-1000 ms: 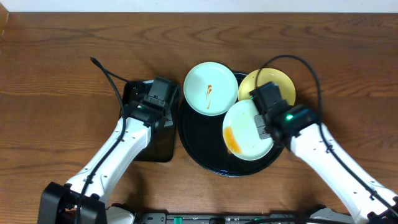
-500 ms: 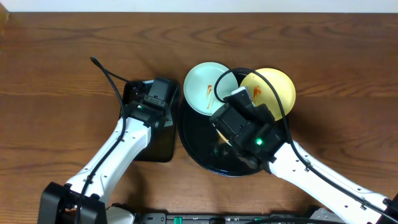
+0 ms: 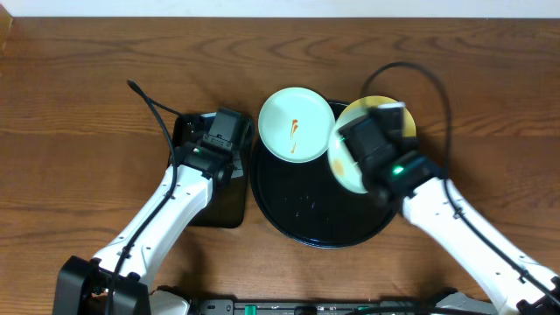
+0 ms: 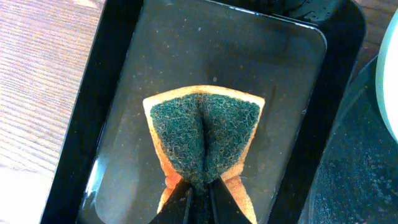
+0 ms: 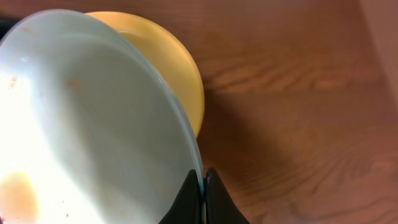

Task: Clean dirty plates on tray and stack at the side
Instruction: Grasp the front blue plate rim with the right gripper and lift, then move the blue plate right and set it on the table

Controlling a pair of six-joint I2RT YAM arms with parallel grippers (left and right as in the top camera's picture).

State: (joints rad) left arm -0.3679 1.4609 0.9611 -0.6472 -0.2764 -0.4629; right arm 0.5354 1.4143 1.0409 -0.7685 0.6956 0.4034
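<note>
Already held up a second ago, the smeared pale blue round plate (image 5: 93,124) hangs tilted at the right rim of the glossy black round tray (image 3: 297,210) (overlapping a pale yellow plate (image 5: 177,68)), pinched by the right tool (image 5: 202,185). The left tool (image 4: 198,186) clamps a green sponge (image 4: 205,124), so scrubbing can begin.

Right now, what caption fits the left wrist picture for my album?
The left hand pinches a green sponge over the small black tray.
</note>
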